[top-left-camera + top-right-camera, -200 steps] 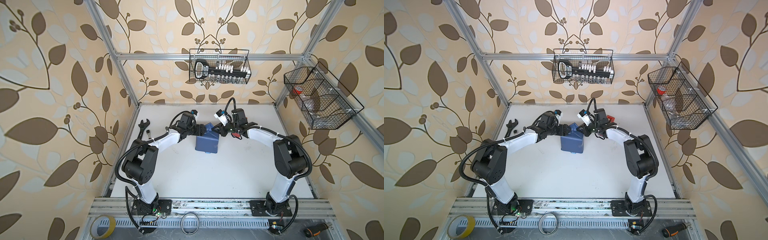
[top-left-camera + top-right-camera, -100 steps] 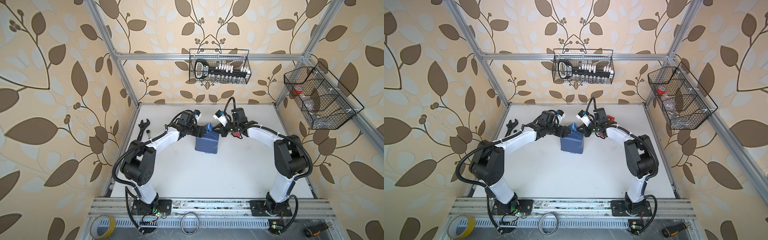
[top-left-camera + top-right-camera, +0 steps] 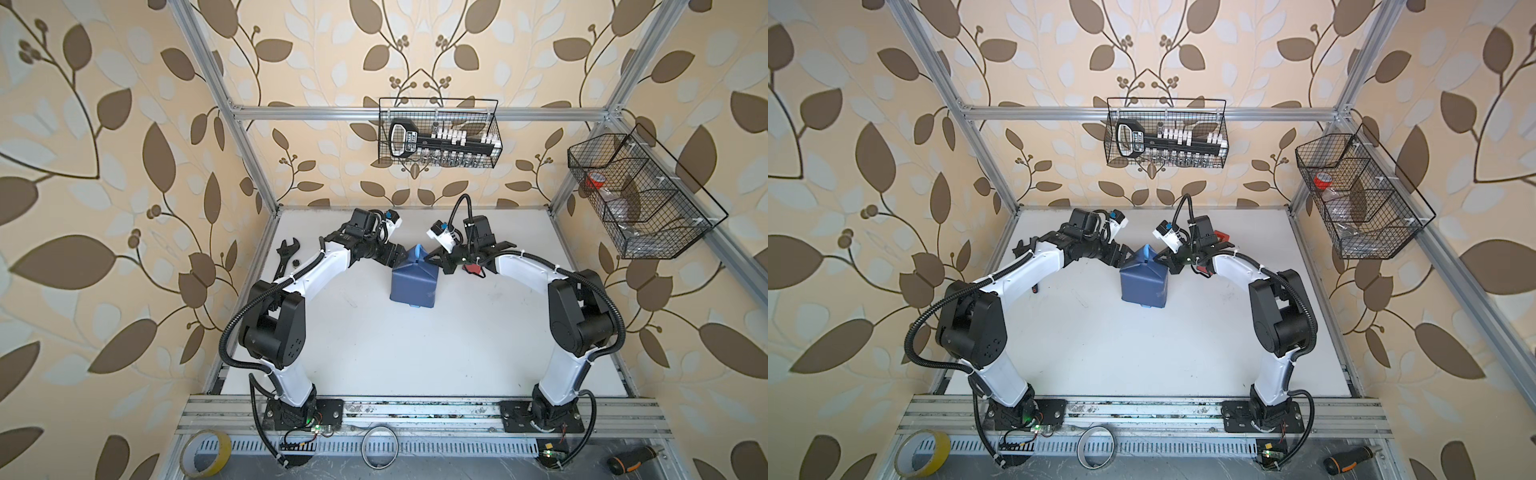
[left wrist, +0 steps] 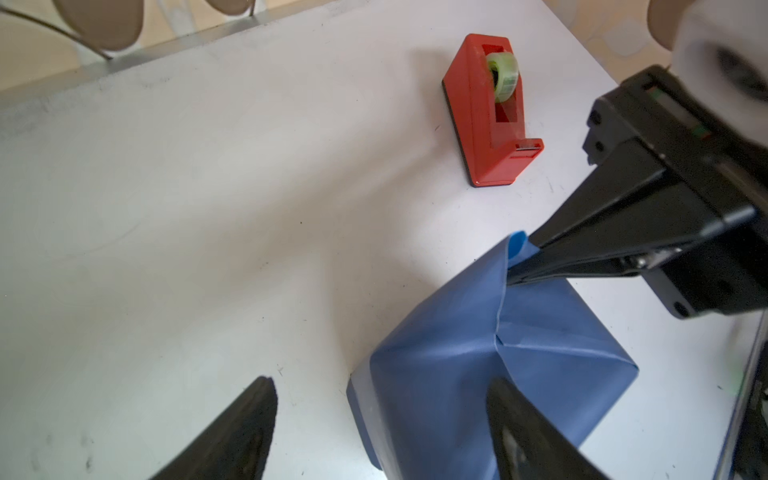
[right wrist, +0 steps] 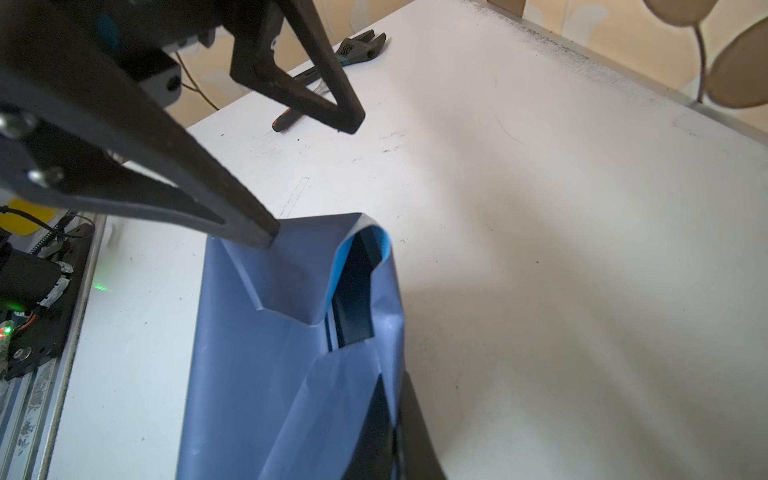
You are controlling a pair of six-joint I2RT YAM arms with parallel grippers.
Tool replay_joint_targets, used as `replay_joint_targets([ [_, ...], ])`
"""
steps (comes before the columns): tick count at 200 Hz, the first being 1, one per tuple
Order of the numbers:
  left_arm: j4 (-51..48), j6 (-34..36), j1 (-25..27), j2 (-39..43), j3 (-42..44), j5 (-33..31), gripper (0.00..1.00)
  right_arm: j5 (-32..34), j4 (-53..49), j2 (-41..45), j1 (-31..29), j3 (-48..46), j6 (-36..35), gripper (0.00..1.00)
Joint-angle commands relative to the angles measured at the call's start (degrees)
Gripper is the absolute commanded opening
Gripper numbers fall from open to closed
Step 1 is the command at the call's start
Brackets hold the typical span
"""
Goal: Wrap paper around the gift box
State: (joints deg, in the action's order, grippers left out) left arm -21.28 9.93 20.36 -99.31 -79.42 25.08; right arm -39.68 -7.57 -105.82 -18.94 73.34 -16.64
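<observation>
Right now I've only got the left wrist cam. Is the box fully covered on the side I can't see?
Observer: No. The right wrist view shows the paper gaping, with the dark gift box bare in the gap.
Operator: Am I touching it?
Observer: One fingertip of the left pincer sits at the paper's folded edge; the other is clear.
Operator: Any clutter?
Observer: A wrench in a top view, far left, clear of the paper.

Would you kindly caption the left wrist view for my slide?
Right gripper pinches the raised paper, left gripper open beside it, tape dispenser beyond.
</observation>
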Motion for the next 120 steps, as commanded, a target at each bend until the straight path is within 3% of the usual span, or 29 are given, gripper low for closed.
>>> replay_joint_targets([
  [1,-4.5,7.74,-0.23,-2.44,-3.23,5.41,0.79,-1.61,-1.52,-0.96,0.33,2.59,-2.83,0.03],
  [58,-9.86,16.56,-0.26,-7.16,-8.15,8.3,0.75,-1.89,-1.53,-1.02,0.35,2.79,-2.78,0.02],
  [83,-9.49,18.38,-0.32,-9.41,-9.75,6.81,0.75,-2.07,-1.57,-1.09,0.39,2.86,-2.89,0.02],
  [120,-10.21,20.75,-1.1,-11.99,-12.38,10.17,0.76,-2.32,-2.07,-1.69,0.39,3.59,-3.23,0.02],
])
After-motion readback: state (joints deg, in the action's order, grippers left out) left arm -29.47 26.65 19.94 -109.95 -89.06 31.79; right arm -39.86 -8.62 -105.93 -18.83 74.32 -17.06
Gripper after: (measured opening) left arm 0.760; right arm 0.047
